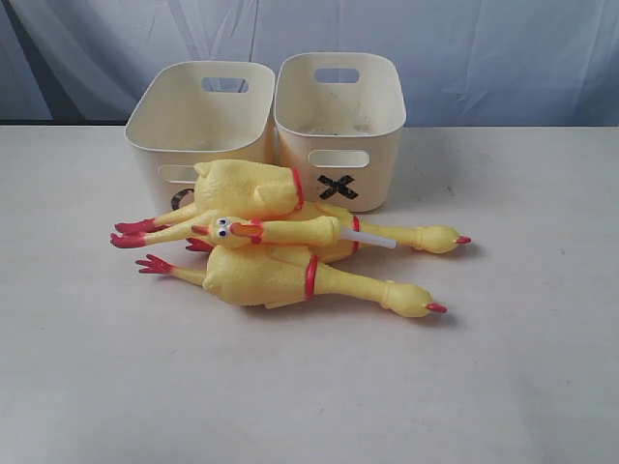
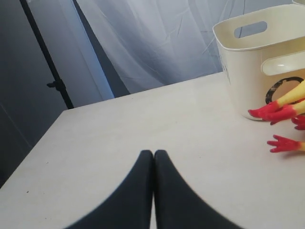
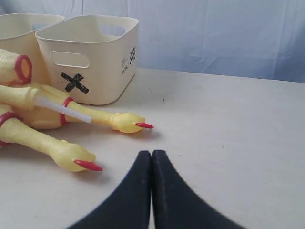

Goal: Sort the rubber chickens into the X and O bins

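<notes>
Several yellow rubber chickens lie piled on the table in front of two cream bins. A large chicken (image 1: 276,278) lies nearest, head to the right. A loose chicken (image 1: 285,232) head and neck lies across the pile, facing left. Another large chicken (image 1: 247,188) leans on the bins, hiding most of the O. The O bin (image 1: 155,145) stands left and the X bin (image 1: 382,155) right. My left gripper (image 2: 153,152) is shut and empty, apart from the O bin (image 2: 238,71) and the red feet (image 2: 269,112). My right gripper (image 3: 151,153) is shut and empty, short of the beaked heads (image 3: 71,155). The X bin (image 3: 102,57) stands behind them.
A pale curtain (image 1: 464,48) hangs behind the table. The tabletop (image 1: 522,367) stretches bare to the right and front of the pile. In the left wrist view the table's far edge (image 2: 119,97) and a black pole (image 2: 47,62) show beyond it.
</notes>
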You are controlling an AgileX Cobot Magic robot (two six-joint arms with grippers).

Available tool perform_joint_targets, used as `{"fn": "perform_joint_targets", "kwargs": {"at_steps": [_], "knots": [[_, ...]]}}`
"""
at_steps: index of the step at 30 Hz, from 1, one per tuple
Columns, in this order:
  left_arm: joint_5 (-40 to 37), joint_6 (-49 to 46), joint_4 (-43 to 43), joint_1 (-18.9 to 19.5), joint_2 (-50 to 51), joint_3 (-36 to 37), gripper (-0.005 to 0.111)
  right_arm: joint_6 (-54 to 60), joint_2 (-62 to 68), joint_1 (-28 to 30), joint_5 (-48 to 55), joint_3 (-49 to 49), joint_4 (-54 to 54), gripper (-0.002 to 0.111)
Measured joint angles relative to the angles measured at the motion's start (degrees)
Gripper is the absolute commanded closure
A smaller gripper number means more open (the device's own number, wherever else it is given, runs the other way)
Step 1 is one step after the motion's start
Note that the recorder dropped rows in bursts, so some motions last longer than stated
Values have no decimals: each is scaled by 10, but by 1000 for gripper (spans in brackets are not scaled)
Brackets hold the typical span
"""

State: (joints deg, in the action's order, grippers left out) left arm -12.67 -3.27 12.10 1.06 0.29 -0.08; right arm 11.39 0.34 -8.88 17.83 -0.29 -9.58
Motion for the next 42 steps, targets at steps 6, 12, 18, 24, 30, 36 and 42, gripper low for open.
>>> {"fn": "perform_joint_targets", "kwargs": {"at_steps": [6,12,18,24,30,36,42], "knots": [[86,0,-8,0,0,0,106,0,0,0,0,0,0,108],[149,0,-4,0,0,0,106,0,0,0,0,0,0,108],[164,-2,76,0,0,0,106,0,0,0,0,0,0,108],[231,42,107,0,0,0,106,0,0,0,0,0,0,108],[378,109,88,0,0,0,106,0,0,0,0,0,0,108],[418,170,20,0,37,0,106,0,0,0,0,0,0,108],[414,237,47,0,190,-63,106,0,0,0,0,0,0,108]]}}
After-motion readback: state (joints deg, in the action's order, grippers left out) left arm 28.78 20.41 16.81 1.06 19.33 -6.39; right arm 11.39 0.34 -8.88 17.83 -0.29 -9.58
